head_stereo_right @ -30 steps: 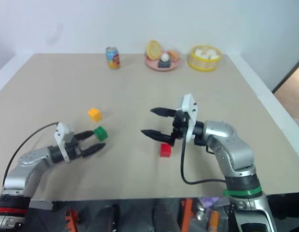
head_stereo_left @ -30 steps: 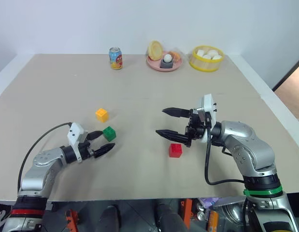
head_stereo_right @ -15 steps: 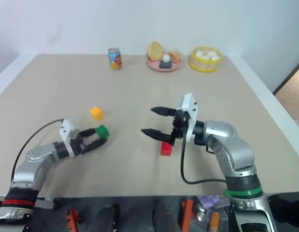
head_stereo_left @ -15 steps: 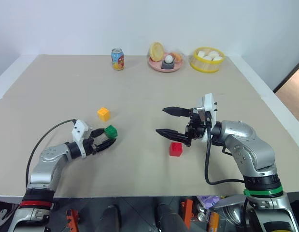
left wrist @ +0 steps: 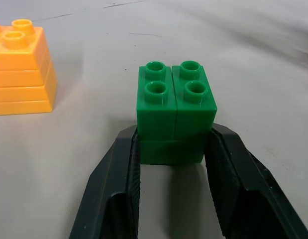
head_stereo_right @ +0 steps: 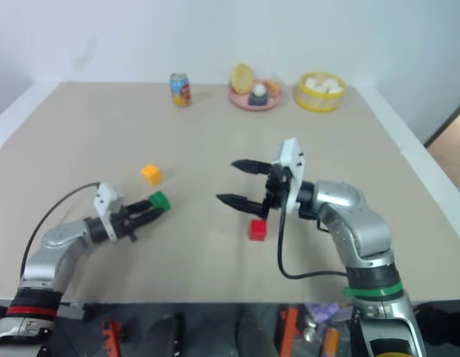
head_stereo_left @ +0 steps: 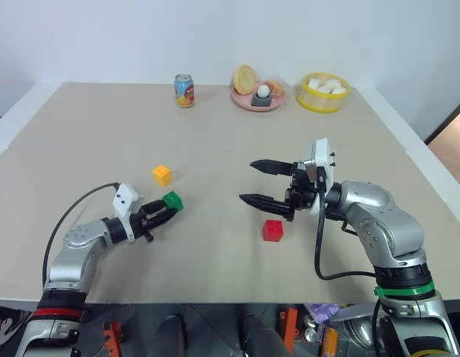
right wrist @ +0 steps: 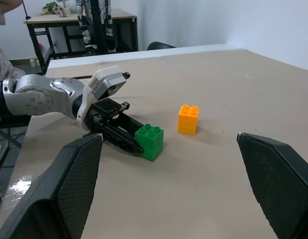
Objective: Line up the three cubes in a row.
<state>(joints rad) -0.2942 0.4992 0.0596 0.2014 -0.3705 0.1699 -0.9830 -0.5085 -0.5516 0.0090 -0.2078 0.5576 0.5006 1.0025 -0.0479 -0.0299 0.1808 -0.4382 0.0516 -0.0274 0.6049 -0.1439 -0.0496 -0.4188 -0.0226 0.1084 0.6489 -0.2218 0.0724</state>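
I have the left gripper (head_stereo_left: pixel 164 216) clamped on the green cube (left wrist: pixel 174 115), one black finger (left wrist: pixel 116 194) pressed to each side of its lower half; whether the cube is lifted or resting on the tabletop (head_stereo_left: pixel 237 141) I can't quite tell. The orange cube (head_stereo_left: pixel 162 175) sits just beyond it, apart. My right gripper (head_stereo_left: pixel 259 182) hangs spread wide and empty, pointing left above the red cube (head_stereo_left: pixel 272 230), which lies near the tabletop's middle.
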